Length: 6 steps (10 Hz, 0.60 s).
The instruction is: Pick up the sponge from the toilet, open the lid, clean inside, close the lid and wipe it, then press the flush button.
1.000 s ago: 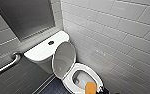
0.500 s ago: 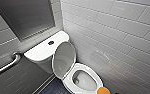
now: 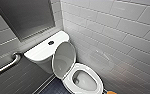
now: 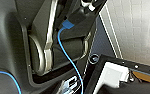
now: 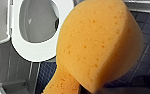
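Right jaws seemingly clamp the sponge [image 5: 98, 45] just beside the toilet [image 5: 38, 51]; left jaws unclear.

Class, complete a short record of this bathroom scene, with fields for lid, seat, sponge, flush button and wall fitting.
lid: raised upright, in front of the tank
seat: down on the bowl
sponge: orange, outside the bowl, near its front
flush button: dark, middle of tank top
wall fitting: metal grab bar
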### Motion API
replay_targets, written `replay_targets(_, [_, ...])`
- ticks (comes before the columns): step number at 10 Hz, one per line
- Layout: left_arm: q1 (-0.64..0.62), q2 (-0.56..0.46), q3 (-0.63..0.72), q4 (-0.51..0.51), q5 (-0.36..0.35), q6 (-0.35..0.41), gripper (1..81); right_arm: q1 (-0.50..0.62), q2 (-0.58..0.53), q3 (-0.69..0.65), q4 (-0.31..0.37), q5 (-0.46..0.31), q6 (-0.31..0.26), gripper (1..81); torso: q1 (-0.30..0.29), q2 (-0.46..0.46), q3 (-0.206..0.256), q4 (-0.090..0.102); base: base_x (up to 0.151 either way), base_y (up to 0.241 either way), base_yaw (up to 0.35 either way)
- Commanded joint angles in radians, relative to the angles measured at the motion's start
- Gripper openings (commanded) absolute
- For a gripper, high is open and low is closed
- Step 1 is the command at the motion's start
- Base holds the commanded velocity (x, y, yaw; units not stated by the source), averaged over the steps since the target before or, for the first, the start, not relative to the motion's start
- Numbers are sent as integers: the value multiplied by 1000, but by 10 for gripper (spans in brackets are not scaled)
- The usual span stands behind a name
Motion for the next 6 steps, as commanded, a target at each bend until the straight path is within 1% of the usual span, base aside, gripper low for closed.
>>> replay_targets(1, [20, -11, 46, 5, 106, 13, 811, 134, -100, 127, -11, -28, -2, 10, 0, 0, 0, 0, 0, 0, 0])
replay_targets(2, [14, -11, 49, 5, 106, 13, 811, 171, -116, 158, -11, -35, -2, 10, 0, 0, 0, 0, 0, 0, 0])
replay_targets(4, [9, -11, 46, 5, 106, 13, 811, 254, -88, 167, -15, -53, -2, 10, 0, 0, 0, 0, 0, 0, 0])
replay_targets(5, [9, -9, 44, 3, 106, 13, 811, 298, -42, 130, -23, -56, -3, 10, 0, 0, 0, 0, 0, 0, 0])
replay_targets(6, [5, -9, 49, 2, 106, 13, 811, 347, 27, 83, -18, -111, 0, 10, 0, 0, 0, 0, 0, 0, 0])
